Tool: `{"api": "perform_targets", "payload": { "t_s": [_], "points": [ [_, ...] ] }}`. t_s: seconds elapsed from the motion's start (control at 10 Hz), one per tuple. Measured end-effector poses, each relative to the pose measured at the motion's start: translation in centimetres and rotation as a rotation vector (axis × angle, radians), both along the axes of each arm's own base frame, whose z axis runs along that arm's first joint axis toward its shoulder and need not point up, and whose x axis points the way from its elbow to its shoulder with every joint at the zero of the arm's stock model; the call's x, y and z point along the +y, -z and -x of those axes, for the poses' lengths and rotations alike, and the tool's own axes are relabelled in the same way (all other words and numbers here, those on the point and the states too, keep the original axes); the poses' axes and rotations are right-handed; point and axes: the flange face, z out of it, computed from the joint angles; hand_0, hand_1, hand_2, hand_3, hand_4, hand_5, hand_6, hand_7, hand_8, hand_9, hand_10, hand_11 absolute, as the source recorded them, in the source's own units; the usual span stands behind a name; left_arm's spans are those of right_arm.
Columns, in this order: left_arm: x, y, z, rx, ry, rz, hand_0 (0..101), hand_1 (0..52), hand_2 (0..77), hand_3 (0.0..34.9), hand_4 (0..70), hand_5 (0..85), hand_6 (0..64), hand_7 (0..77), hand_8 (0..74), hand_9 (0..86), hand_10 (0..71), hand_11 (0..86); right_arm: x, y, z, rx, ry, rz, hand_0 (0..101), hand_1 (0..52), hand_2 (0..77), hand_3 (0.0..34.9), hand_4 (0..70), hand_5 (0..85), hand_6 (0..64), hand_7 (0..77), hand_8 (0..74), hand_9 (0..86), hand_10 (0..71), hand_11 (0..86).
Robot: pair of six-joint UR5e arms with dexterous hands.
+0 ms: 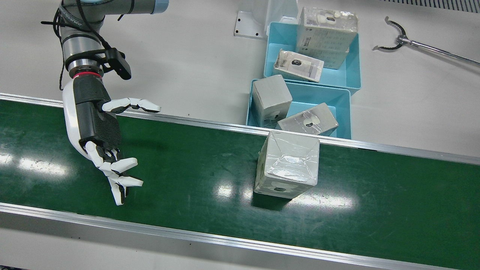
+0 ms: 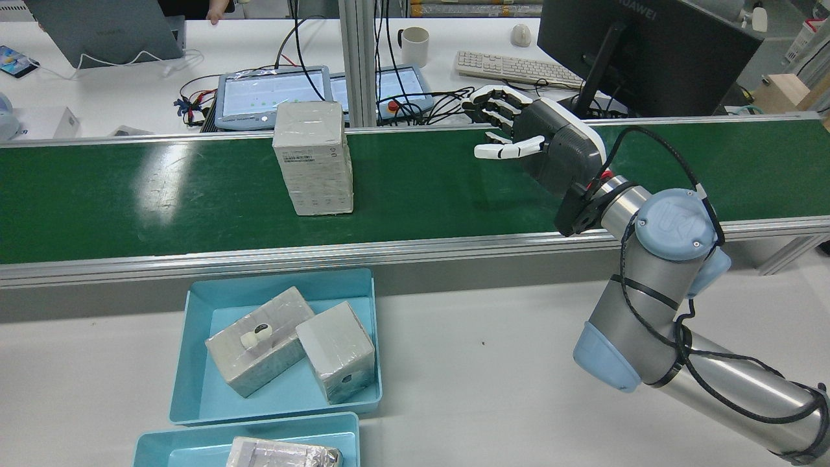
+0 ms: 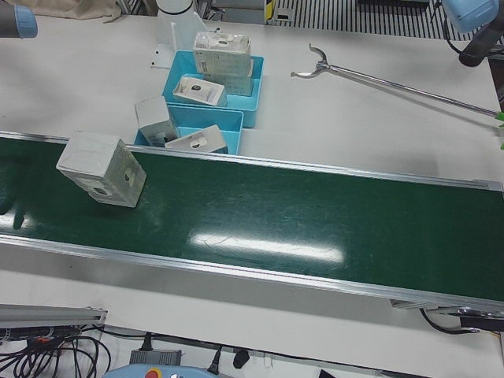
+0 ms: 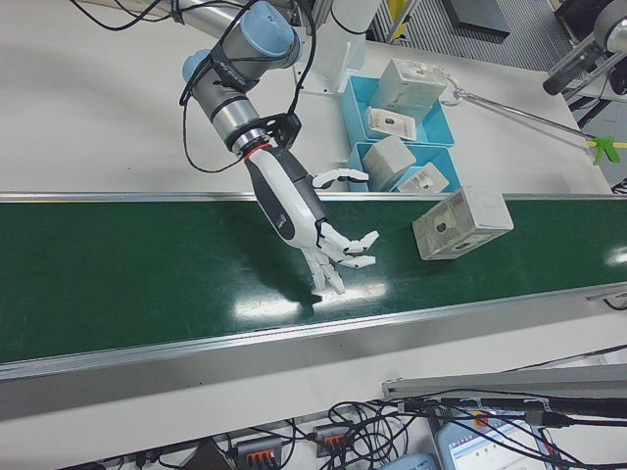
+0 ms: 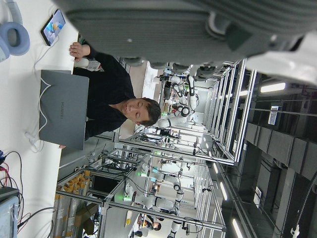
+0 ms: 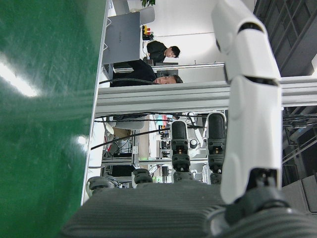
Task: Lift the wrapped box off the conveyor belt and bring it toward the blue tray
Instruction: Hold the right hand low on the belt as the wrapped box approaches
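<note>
The wrapped box (image 1: 287, 165) stands on the green conveyor belt (image 1: 187, 168), just in front of the nearer blue tray (image 1: 305, 98). It also shows in the rear view (image 2: 313, 157), the left-front view (image 3: 101, 169) and the right-front view (image 4: 462, 223). My right hand (image 1: 105, 150) hovers over the belt well to the side of the box, open and empty, fingers spread toward it; it also shows in the rear view (image 2: 538, 139) and the right-front view (image 4: 313, 230). Of my left hand nothing shows in the front view.
The nearer blue tray (image 2: 279, 275) holds two wrapped boxes (image 1: 272, 99). A second blue tray (image 1: 273, 56) behind it holds more boxes. A long grabber tool (image 1: 397, 37) lies on the white table. The belt has raised metal rails (image 1: 187, 122) on both sides.
</note>
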Motion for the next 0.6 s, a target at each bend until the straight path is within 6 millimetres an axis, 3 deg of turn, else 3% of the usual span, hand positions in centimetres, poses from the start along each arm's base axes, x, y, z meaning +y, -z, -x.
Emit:
{"api": "perform_targets", "payload": {
  "t_s": [0.2,0.6],
  "points": [
    [0.00,0.00,0.00,0.000,0.000,0.000,0,0.0,1.1,0.0,0.0,1.1,0.0,0.0,0.0,0.0,0.5,0.0,0.14,0.26,0.74,0.006,0.008,-0.004,48,16.4,21.3,22.7,14.2,39.3,3.3,26.2,0.0,6.5,0.0,1.6],
    [0.00,0.00,0.00,0.000,0.000,0.000,0,0.0,0.5,0.0,0.0,1.1,0.5,0.0,0.0,0.0,0.5,0.0,0.23,0.39,1.26,0.013,0.015,-0.006,49,14.7,11.4,24.5,12.5,39.3,3.3,24.5,0.0,4.4,0.0,1.6]
  ]
}}
